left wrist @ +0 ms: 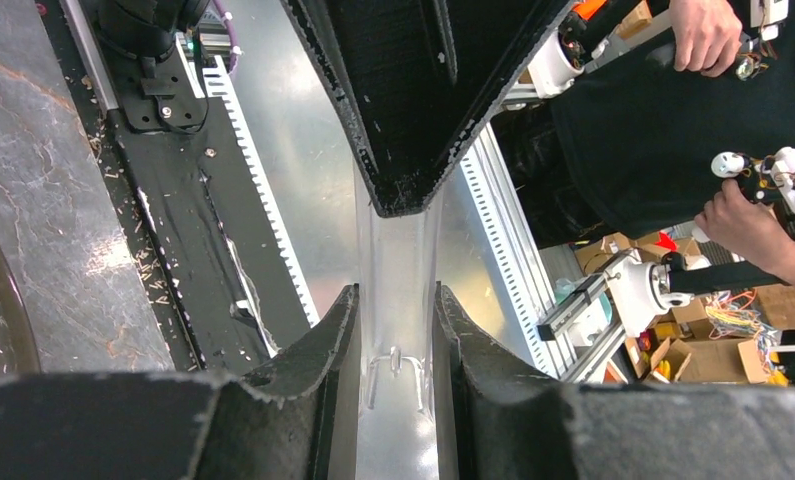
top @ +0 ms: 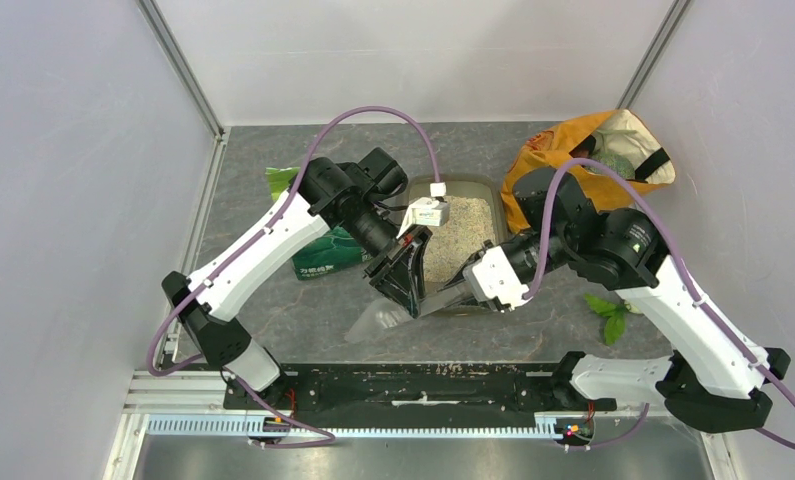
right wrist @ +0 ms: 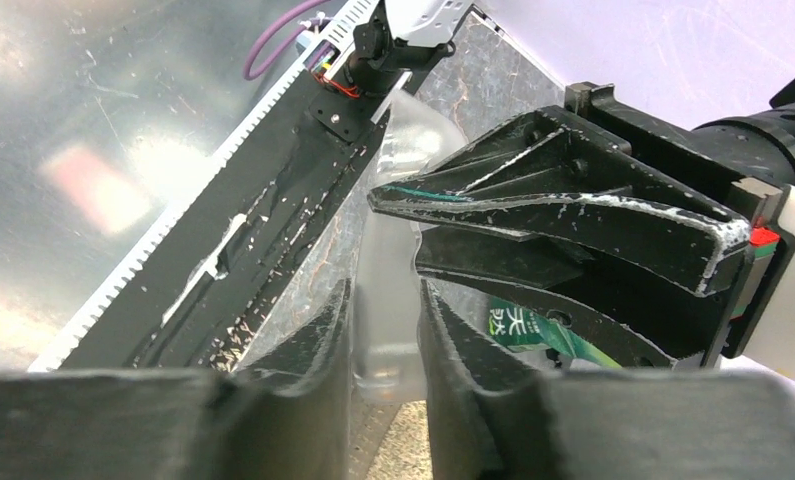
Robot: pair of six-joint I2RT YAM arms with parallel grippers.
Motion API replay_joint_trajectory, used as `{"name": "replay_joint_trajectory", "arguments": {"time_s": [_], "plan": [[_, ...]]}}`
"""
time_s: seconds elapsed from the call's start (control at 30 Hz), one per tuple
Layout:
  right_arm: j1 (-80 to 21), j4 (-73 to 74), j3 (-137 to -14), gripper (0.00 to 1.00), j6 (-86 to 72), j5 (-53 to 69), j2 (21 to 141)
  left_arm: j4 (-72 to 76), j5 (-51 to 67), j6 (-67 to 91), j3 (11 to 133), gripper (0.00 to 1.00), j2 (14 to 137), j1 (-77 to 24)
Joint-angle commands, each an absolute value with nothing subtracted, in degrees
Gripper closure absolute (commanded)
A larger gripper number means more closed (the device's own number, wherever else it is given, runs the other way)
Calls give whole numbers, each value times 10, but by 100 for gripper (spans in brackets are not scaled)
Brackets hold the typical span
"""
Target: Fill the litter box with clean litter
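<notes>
Gripping a clear plastic scoop from both sides, I hang over a grey marbled surface between white walls. At the left lies a glossy green printed pouch. My left fingers, then my right fingers, are clamped on the scoop's handle. Behind them, the shallow grey-brown plastic litter box holds pale beige clean litter. Far right slumps an orange cloth bag.
</notes>
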State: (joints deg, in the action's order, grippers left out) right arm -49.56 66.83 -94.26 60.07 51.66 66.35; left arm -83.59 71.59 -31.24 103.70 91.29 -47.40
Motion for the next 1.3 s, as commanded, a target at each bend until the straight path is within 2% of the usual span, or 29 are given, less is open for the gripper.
{"name": "replay_joint_trajectory", "arguments": {"time_s": [0.0,0.13,0.17,0.37,0.43,0.53,0.63,0.7,0.83,0.93,1.0,1.07,1.27], "plan": [[-500,667,-948,77,601,502,661,-816,736,-298,1059,96,910,-476],[-500,649,-947,96,556,492,660,-814,716,-303,1051,66,897,-476],[-500,642,-945,100,542,488,659,-814,708,-304,1050,62,894,-475],[-499,622,-947,100,449,457,655,-809,674,-311,1045,51,861,-431],[-499,613,-946,100,404,439,654,-796,662,-311,1037,44,841,-408],[-498,574,-935,100,322,407,647,-719,626,-273,988,43,784,-387],[-497,518,-909,100,252,378,625,-525,592,-152,894,40,690,-325],[-493,491,-903,100,207,353,619,-400,575,-91,836,34,640,-271],[-478,425,-913,100,89,291,619,-346,514,-88,796,31,586,-223],[-450,351,-905,100,-19,249,612,-216,480,34,737,31,541,-150],[-398,313,-906,100,-88,267,615,-112,536,147,716,30,543,-63],[-340,279,-910,100,-166,279,623,-9,629,264,718,30,576,-21],[-263,166,-916,100,-337,373,645,138,679,404,743,27,633,-13]]}}
